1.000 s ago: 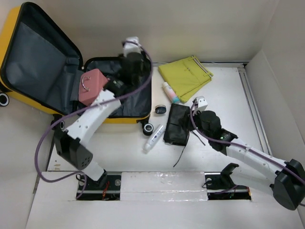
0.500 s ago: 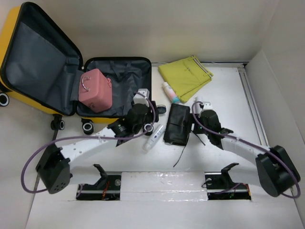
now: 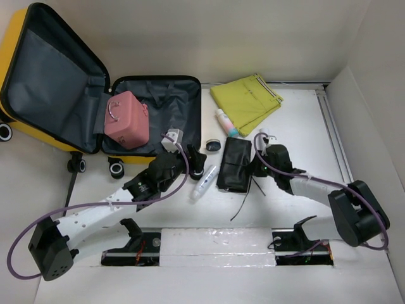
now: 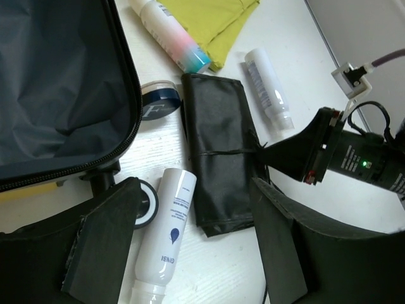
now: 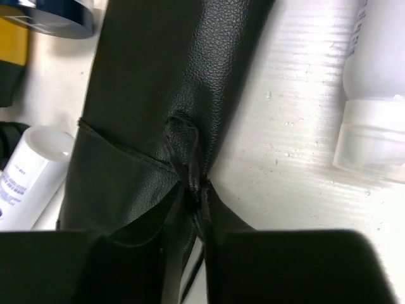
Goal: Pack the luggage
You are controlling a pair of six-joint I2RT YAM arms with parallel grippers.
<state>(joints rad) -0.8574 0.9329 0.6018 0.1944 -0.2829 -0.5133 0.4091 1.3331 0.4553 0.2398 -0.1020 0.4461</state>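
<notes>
luggage (image 3: 169,104) open, pink case (image 3: 126,120) inside, left pincer (image 4: 193,215) wide, right pincer (image 5: 197,233) pinching black roll (image 3: 234,163)

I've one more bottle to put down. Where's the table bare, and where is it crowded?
Bare: table between green cloth and side rail; luggage lining beside pink case. Crowded: from luggage to black pouch, with jar, tube, left hand and right hand.

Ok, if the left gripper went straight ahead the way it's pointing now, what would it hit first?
Probably the white tube, which lies ahead of the left gripper, between its open fingers. The black roll-up pouch sits right beside it, and depth is unclear.
</notes>
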